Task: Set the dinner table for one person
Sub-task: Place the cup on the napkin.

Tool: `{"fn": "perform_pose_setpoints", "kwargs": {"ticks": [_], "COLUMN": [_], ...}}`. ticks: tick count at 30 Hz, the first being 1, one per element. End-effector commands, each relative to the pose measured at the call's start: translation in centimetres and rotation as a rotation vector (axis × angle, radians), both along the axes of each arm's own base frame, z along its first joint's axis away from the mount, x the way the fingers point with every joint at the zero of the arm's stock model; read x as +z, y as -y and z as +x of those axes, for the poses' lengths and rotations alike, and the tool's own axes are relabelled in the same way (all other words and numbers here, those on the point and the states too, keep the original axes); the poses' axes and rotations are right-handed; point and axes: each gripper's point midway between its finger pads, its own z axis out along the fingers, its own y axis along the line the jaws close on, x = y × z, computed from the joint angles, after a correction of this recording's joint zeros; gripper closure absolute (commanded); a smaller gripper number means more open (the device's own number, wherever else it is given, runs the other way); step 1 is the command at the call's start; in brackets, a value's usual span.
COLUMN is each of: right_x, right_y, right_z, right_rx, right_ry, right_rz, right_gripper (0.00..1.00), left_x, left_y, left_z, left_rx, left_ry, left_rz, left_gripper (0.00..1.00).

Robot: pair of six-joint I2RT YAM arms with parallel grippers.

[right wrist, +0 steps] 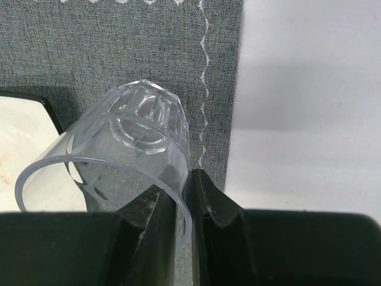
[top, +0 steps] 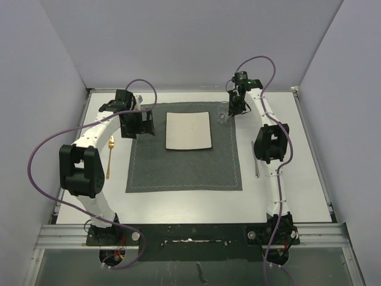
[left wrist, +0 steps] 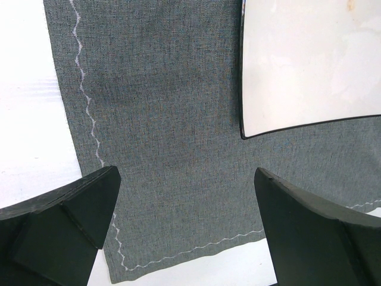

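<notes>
- the white tabletop (top: 309, 155), edged by a thin metal rim, is seen spread under everything else, far wider than any item on it.
- a dark grey stitched placemat (top: 184, 170) is laid flat at the middle of the tabletop.
- a small white square plate (top: 189, 130) with a dark edge is set on the far half of the placemat.
- a gold fork (top: 109, 157) is laid on the bare tabletop just beside the placemat's left edge, running near to far.
- a thin silver utensil (top: 256, 167) is laid on the tabletop to the right of the placemat and is partly covered by the right arm (top: 271, 143); its kind cannot be told.
- the left end effector (left wrist: 187, 179) is held over the placemat's far left corner. its fingers are spread wide apart with nothing between them, and the plate's corner is seen just beyond.
- the right end effector (right wrist: 181, 190) is clamped on the wall of a clear faceted glass (right wrist: 134, 134), with one finger inside the rim and one outside.
- the glass is found over the placemat's far right corner, just beside the plate's far right corner. whether its base touches the cloth cannot be told.
</notes>
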Motion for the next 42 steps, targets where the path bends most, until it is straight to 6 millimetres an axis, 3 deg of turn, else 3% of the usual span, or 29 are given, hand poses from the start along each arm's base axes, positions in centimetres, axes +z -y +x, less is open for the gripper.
{"fn": "perform_pose_setpoints", "kwargs": {"ticks": [1,9,14,23,27,37,42], "right_x": [1.7,2.1,2.5,4.0,3.7,3.6,3.5], "right_y": [-0.1,0.0,0.0,-0.3,-0.4,-1.2,-1.0], "right_z": [1.0,1.1,1.2,2.4,2.6,3.2,3.3], "right_rx": [0.017,0.017,0.017,0.021,0.028,0.077,0.082], "right_ry": [0.058,0.065,0.078,0.147,0.141,0.154,0.155], "right_rz": [0.022,0.022,0.022,0.04,0.064,0.137,0.142], "right_gripper": [0.88,0.69,0.64,0.63,0.62,0.81,0.78], "left_x": [1.1,1.1,1.0,0.8,0.9,0.7,0.7], "left_y": [0.1,0.2,0.2,0.2,0.2,0.3,0.3], "left_z": [2.0,2.0,2.0,2.0,2.0,2.0,2.0], "left_rx": [-0.006,-0.007,-0.008,-0.011,-0.012,-0.014,-0.015], "left_ry": [0.07,0.068,0.065,0.061,0.063,0.058,0.057], "left_rz": [-0.012,-0.014,-0.015,-0.017,-0.016,-0.02,-0.02], "left_gripper": [0.02,0.02,0.02,0.02,0.02,0.02,0.02]}}
